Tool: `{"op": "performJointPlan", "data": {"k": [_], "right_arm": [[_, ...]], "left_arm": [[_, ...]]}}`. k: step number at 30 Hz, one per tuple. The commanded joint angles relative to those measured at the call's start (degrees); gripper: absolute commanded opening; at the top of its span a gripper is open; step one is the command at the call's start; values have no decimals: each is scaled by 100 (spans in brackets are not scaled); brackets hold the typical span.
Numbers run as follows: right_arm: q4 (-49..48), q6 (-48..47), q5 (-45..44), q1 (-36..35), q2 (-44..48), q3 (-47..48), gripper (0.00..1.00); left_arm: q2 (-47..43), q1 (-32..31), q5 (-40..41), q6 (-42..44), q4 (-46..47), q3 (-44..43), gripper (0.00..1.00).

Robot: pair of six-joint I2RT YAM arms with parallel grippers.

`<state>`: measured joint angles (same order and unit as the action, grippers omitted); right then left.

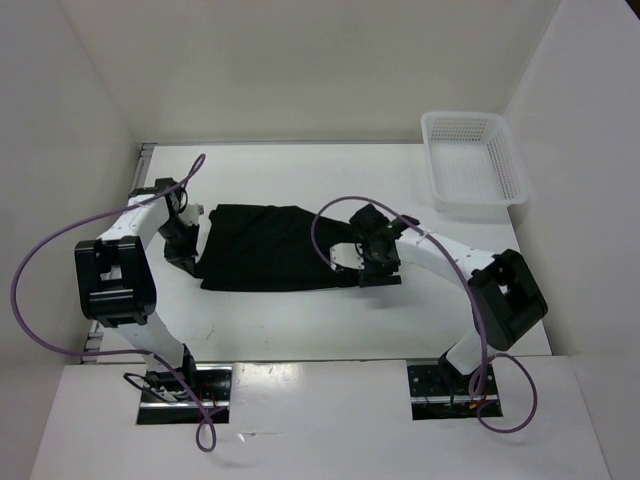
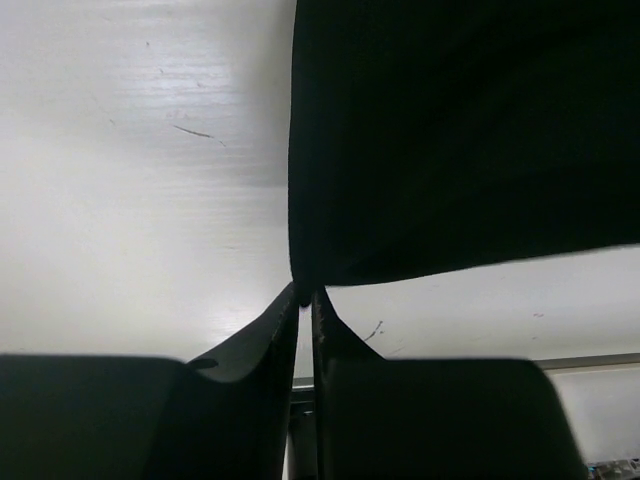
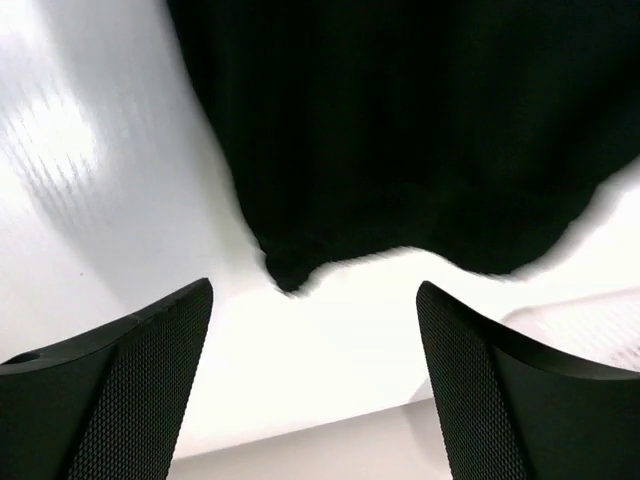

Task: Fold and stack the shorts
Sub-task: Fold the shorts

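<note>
The black shorts [image 1: 268, 248] lie spread flat on the white table, mid-table between the two arms. My left gripper [image 1: 192, 260] is at their left edge. In the left wrist view it [image 2: 306, 292] is shut, its tips pinching a corner of the shorts [image 2: 450, 140]. My right gripper [image 1: 342, 265] is at the right edge of the cloth. In the right wrist view it [image 3: 315, 290] is wide open and empty. A corner of the shorts [image 3: 400, 130] lies just ahead of its fingertips, apart from them. The drawstring does not show.
A white mesh basket [image 1: 474, 164] stands at the back right of the table [image 1: 300, 320]. White walls close in the left, back and right sides. Purple cables loop off both arms.
</note>
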<state>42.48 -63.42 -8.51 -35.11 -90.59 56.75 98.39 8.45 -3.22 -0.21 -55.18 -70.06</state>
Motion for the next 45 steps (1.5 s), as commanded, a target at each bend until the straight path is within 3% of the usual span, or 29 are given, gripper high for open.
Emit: {"op": "performJointPlan", "data": {"k": [1, 4, 7, 8, 11, 12, 16, 19, 25, 37, 40, 45], "right_arm": [[382, 689, 436, -22, 532, 1011, 87], [963, 1181, 1183, 328, 937, 1873, 92], [894, 2190, 1948, 671, 1008, 2173, 94], [789, 2907, 2080, 768, 747, 2313, 94], [535, 4315, 2757, 1557, 148, 2359, 94], [151, 5190, 2906, 1839, -62, 2201, 94], [-170, 6270, 2944, 2930, -328, 1612, 94], [-231, 6395, 2882, 3081, -460, 1244, 94], [-565, 6053, 3812, 3081, -662, 820, 94], [-1356, 6753, 3576, 2474, -1118, 345, 94], [-1426, 6939, 3419, 2474, -1207, 345, 90], [-1532, 7045, 3111, 2474, -1436, 345, 76]], "left_arm": [[14, 25, -221, 21, -352, -42, 17], [-101, 25, -546, 21, -1158, -279, 32], [-153, 25, -820, 21, -1644, -657, 38], [-92, 25, -751, 21, -1645, -858, 39], [136, 25, -381, 21, -1120, -1132, 39], [215, 25, -329, 21, -735, -1333, 42], [567, 25, -538, 21, -3, -1546, 42], [629, 25, -688, 21, 621, -1388, 43], [1199, 25, -881, 21, 1413, -1676, 44], [2614, -36, -1410, 21, 2045, -2995, 52], [2825, -167, -1190, 21, 2046, -3048, 58], [2949, -230, -997, 21, 2160, -2978, 55]]}}
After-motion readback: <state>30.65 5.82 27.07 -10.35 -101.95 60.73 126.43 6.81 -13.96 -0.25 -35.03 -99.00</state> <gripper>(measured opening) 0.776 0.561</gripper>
